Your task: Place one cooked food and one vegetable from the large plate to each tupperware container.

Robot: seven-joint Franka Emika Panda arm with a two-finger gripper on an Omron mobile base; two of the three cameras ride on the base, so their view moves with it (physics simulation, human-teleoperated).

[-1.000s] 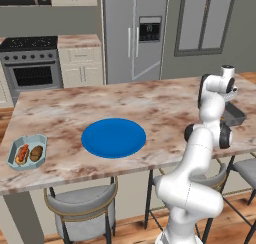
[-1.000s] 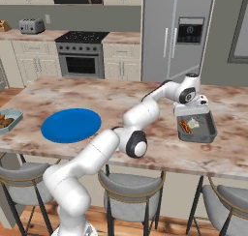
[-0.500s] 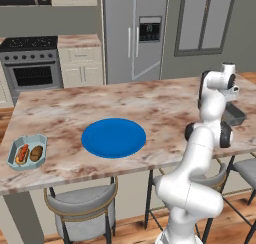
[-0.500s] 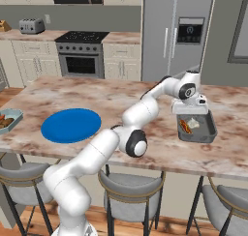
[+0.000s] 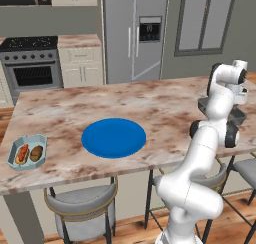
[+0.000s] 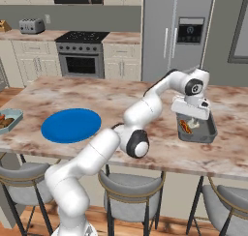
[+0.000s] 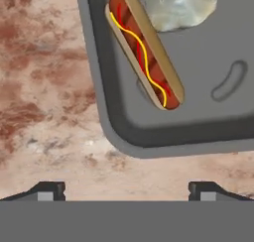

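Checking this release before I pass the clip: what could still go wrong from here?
The open gripper hangs low over the dark grey tub, so a sideways retreat might clip its rim. The hot dog and the pale item lie close together; I cannot tell that item is a vegetable.

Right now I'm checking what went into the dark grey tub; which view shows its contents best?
The hand view: a hot dog and a pale vegetable lie in the dark grey tub. The right base view shows them small; the left base view shows the tub's edge behind the arm.

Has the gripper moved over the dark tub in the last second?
Yes. In the right base view the gripper has lifted slightly above the dark grey tub, jaws open, leaving the hot dog inside.
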